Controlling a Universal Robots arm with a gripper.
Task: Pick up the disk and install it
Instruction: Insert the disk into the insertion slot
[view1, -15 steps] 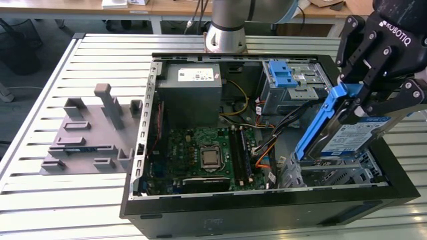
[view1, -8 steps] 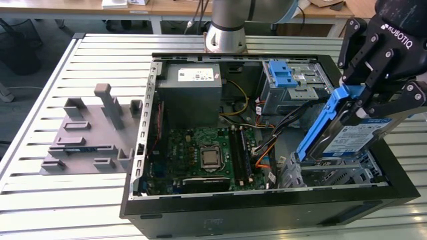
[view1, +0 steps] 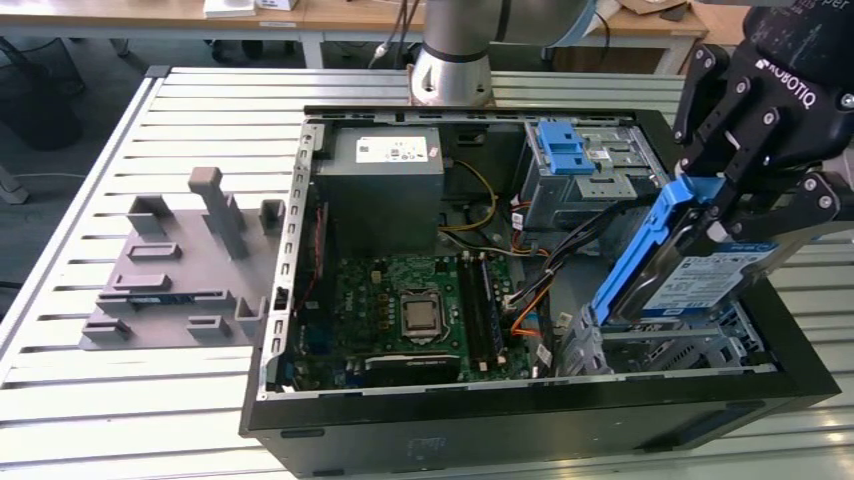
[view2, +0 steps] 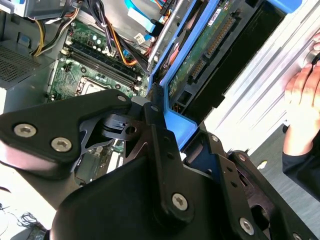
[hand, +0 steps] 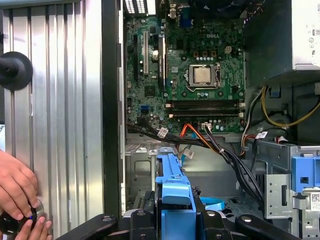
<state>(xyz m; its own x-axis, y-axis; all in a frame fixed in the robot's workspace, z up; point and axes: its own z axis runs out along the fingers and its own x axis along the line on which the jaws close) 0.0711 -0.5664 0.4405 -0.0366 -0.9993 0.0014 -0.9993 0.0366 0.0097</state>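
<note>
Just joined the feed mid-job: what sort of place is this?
Likely a lab or workshop bench for computer assembly: an open desktop computer case lies on a slatted metal table, a grey fixture plate beside it, and the gripper holds the disk.

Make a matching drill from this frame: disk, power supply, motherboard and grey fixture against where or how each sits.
Things:
1. disk
2. power supply
3. motherboard
4. grey fixture

Places or states:
A. on the table, outside the case
B. green, flat on the case floor
C. tilted, clamped in the gripper over the case
D. grey box in a corner of the case

Pairs: 1-C, 2-D, 3-B, 4-A
</note>
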